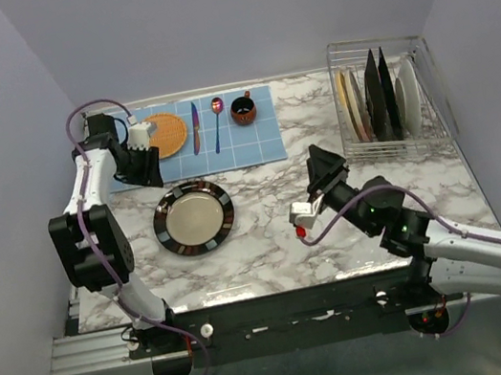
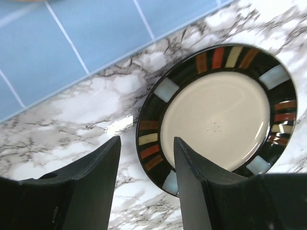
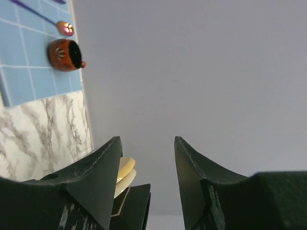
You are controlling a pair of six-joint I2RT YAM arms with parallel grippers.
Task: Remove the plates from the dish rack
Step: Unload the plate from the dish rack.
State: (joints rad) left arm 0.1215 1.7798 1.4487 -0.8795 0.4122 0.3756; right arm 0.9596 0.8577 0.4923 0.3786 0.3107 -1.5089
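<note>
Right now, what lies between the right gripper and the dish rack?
Only bare marble table separates the right gripper from the dish rack, shown in the top external view.

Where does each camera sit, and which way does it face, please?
Top external: above and behind, looking down on table, dish rack, left arm and right arm.
Left wrist: on the left arm, looking down past left gripper at black-rimmed plate.
Right wrist: on the right arm, looking past right gripper toward the wall and cup.
Shared: top and left wrist both show that plate.
</note>
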